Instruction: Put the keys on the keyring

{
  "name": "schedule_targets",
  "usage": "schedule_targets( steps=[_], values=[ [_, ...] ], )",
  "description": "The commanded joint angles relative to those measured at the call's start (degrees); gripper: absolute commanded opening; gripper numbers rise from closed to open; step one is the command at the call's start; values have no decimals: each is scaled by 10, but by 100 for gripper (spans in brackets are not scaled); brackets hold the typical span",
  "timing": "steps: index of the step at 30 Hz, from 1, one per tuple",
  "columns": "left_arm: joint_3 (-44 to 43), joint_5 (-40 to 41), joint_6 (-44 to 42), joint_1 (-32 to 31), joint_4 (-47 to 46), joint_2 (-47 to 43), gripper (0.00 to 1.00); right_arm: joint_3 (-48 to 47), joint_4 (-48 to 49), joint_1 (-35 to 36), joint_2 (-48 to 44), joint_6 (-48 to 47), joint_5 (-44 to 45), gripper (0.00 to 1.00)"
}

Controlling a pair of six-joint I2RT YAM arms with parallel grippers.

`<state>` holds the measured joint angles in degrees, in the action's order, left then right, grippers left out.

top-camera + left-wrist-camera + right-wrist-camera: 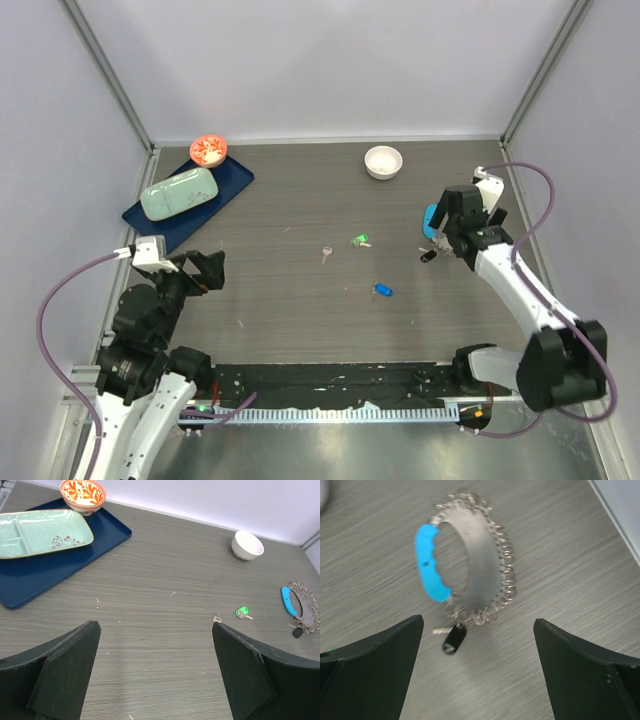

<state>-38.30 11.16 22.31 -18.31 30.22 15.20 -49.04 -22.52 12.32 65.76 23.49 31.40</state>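
left end effector [155, 626]: spread, empty | right end effector [479, 621]: spread, empty, over keyring [482, 565]

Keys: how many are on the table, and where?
4. The silver key lies mid-table, the green key just right of it, the blue key nearer the arms, the black key by the keyring. More may hide under the right arm.
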Motion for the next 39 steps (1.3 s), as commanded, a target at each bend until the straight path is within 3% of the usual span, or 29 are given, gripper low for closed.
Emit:
schedule_targets(
  steps=[1,9,17,27,34,36,39],
  values=[
    [-4,11,-20,-12,-7,-17,100,-25,56,-76,81,69,-6,99],
    [2,22,-23,-29,-3,-20,100,-43,144,-148,246,82,-28,73],
    [6,21,-24,-29,-4,-25,100,-54,165,-188,321,75,-100,51],
    [6,16,-25,-29,-5,-19,100,-66,171,-188,340,52,-124,44],
    [6,14,-26,-29,-4,-21,100,-80,195,-188,357,41,-157,50],
    [6,14,-26,-29,-4,-21,100,-80,195,-189,363,41,-155,48],
    [6,14,-26,-29,-4,-24,100,-76,197,-193,357,41,-159,35]
  ],
)
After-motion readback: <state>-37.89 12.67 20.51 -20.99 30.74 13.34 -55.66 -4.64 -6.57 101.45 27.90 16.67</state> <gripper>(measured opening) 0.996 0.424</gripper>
